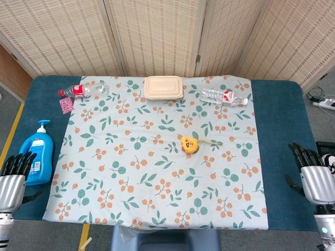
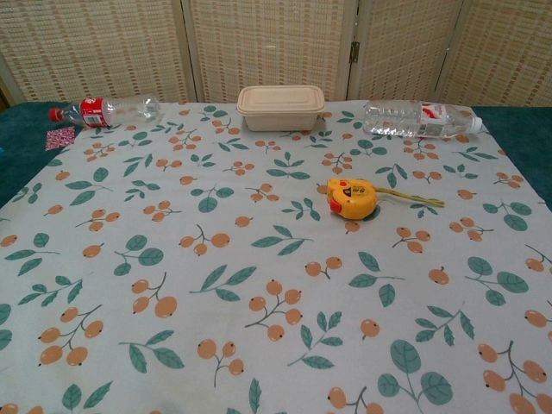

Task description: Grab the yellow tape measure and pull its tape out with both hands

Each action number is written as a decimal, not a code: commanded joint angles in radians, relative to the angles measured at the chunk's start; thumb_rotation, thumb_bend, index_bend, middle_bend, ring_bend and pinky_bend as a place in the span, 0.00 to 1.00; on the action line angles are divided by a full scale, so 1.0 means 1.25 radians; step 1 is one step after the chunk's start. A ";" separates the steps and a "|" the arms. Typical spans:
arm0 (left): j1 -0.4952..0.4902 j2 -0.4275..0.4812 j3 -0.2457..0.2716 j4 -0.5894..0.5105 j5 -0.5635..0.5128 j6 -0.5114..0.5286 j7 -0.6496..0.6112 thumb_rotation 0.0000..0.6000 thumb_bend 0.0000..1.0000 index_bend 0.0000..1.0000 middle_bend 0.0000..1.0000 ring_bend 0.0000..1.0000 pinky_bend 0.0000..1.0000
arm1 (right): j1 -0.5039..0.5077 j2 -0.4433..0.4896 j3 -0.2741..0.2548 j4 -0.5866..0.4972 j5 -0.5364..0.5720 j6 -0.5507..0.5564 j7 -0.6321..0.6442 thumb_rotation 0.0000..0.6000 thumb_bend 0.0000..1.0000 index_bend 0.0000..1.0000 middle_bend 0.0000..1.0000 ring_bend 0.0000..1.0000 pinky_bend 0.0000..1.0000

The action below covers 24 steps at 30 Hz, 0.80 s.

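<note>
Tape measure [image 1: 189, 145] before food box [image 1: 164, 87]

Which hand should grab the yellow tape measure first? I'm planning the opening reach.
Probably the right hand. The round yellow tape measure lies slightly right of the flowered cloth's middle, somewhat nearer that hand. The left hand rests at the far left edge beside the blue pump bottle. Both hands hold nothing.

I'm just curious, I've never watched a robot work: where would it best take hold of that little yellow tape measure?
Probably around the round yellow case of the tape measure, coming from above: it lies flat in open cloth, and its strip trails toward the robot's right, so gripping the case leaves that end free for the right hand.
</note>
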 commanded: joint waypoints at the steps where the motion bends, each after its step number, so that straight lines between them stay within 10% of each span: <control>1: -0.001 0.000 0.002 0.000 0.001 -0.002 0.001 1.00 0.15 0.08 0.09 0.05 0.00 | 0.000 -0.001 0.000 0.001 0.000 0.000 0.001 1.00 0.39 0.04 0.11 0.15 0.13; 24: -0.001 -0.008 0.000 0.015 0.004 0.003 -0.012 1.00 0.15 0.08 0.09 0.05 0.00 | 0.024 0.007 0.009 -0.031 0.032 -0.049 -0.022 1.00 0.39 0.04 0.11 0.18 0.14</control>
